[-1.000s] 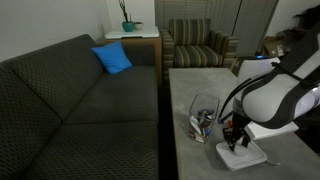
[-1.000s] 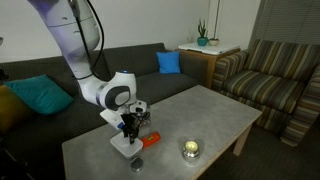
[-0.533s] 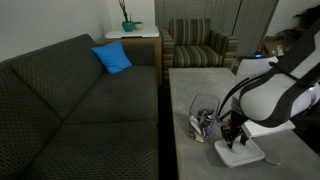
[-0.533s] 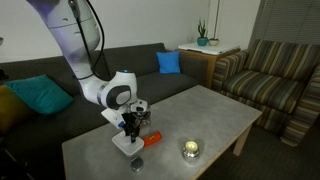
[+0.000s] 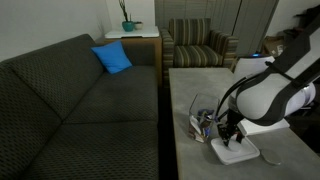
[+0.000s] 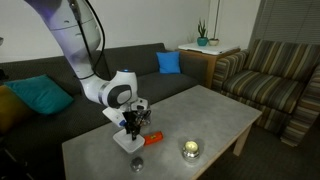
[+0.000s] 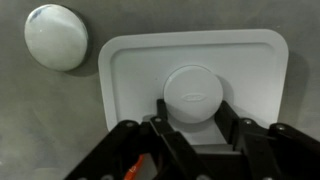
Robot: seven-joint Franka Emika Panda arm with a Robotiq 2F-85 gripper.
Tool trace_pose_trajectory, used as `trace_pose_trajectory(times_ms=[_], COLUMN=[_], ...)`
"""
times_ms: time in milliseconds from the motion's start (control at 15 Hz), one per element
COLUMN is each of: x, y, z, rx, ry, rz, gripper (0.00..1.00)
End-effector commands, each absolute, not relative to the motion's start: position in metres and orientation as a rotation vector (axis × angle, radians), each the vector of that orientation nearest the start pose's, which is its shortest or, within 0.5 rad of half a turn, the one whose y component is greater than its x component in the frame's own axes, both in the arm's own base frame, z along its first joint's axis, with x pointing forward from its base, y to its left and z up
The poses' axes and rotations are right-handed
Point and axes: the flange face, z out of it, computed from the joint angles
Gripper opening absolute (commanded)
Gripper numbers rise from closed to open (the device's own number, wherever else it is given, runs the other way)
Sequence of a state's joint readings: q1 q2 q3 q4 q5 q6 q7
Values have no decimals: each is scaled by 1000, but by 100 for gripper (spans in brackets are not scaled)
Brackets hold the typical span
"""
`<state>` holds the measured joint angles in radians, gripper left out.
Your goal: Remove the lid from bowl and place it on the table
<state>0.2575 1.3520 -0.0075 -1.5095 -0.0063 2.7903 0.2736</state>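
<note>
The white square lid (image 7: 195,70) lies flat at table height beside the bowl, not on it. It also shows in both exterior views (image 5: 240,153) (image 6: 127,143). My gripper (image 7: 192,118) points straight down, its fingers shut on the lid's round raised centre (image 7: 192,92). The gripper is also seen in both exterior views (image 5: 231,134) (image 6: 130,128). The clear bowl (image 5: 204,118) stands uncovered just beside the lid on the light grey table (image 5: 200,85). I cannot tell whether the lid touches the table top.
A small round grey disc (image 7: 56,37) lies near the lid's corner, also in an exterior view (image 6: 137,163). A small round silvery tin (image 6: 190,150) stands further along the table. A dark sofa (image 5: 80,100) runs along one table edge. An orange item (image 6: 150,139) is beside the lid.
The gripper and the lid have shifted together a little across the table, towards the bowl. Nothing else has moved.
</note>
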Motion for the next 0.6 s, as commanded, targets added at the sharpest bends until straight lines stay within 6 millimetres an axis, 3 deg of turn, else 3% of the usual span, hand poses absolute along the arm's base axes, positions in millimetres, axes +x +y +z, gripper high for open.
trace_pose_trajectory(times_ms=[0,533], x=[575,571], y=[152,161], z=[-159,-172], rx=[-3141,-3095], ry=[1,-32], rz=[78,101], gripper=[27,27])
